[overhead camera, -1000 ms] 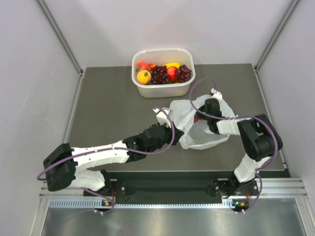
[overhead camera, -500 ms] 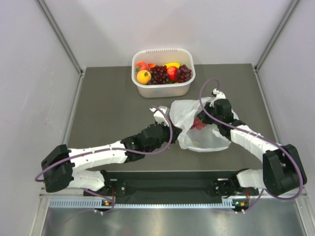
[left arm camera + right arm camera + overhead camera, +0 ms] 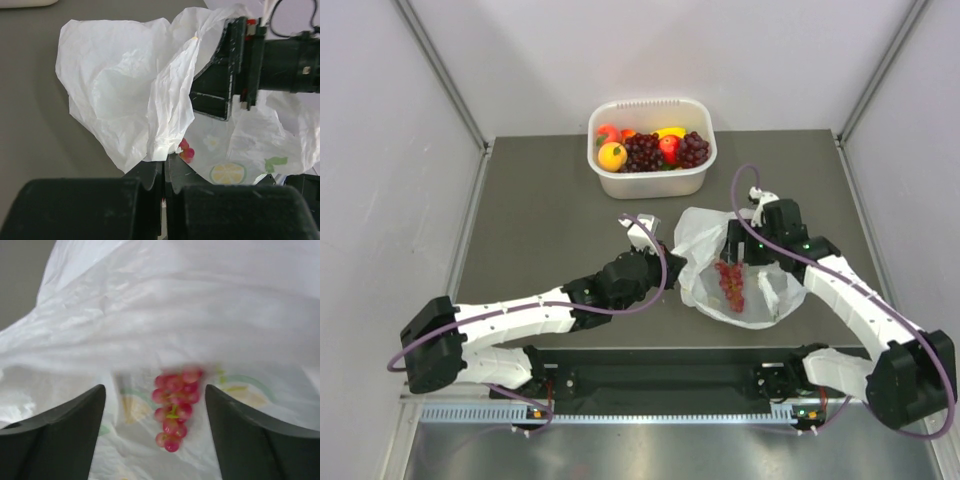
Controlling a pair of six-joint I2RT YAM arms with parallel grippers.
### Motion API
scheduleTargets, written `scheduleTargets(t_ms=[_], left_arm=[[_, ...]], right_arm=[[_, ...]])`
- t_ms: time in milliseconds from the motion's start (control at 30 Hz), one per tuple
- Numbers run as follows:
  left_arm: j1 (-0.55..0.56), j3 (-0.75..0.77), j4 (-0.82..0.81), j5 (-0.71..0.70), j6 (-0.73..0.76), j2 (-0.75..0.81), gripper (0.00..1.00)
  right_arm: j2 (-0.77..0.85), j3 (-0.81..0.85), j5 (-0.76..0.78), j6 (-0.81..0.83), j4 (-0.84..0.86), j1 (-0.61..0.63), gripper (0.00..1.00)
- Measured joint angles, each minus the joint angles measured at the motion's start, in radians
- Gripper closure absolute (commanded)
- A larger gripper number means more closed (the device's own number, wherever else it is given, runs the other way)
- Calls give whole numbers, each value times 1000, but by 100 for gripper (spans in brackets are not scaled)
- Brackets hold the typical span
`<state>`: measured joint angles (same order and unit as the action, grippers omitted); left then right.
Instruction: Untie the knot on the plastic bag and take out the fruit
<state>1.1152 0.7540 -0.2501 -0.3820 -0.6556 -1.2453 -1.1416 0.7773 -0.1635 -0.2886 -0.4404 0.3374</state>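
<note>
The plastic bag (image 3: 760, 295) lies crumpled on the dark table, white with faint fruit prints. My left gripper (image 3: 672, 266) is shut on a fold of the plastic bag's (image 3: 125, 95) left edge, jaws pressed together. A bunch of pinkish-red grapes (image 3: 730, 285) lies on the bag's plastic. My right gripper (image 3: 737, 256) hovers just above it, open. In the right wrist view the grapes (image 3: 175, 410) sit blurred between the spread fingers (image 3: 60, 432), touching neither. In the left wrist view the grapes (image 3: 185, 150) just peek out. The knot is not visible.
A white tub (image 3: 650, 103) stands at the back centre, holding an orange (image 3: 612, 155), dark grapes (image 3: 642, 152), a red apple (image 3: 669, 147) and a banana (image 3: 670, 131). Grey walls close in the table's left, right and far sides.
My right gripper has opened and drawn back toward the near right; the red grapes it held now lie free on the bag. The left gripper keeps its hold on the bag.
</note>
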Motion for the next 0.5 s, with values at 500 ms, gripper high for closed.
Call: scheduleTargets(t_ms=[500], left_arm=[[0, -28, -20, 22, -1, -21, 100]], right_arm=[[158, 207, 213, 1, -390, 0, 11]])
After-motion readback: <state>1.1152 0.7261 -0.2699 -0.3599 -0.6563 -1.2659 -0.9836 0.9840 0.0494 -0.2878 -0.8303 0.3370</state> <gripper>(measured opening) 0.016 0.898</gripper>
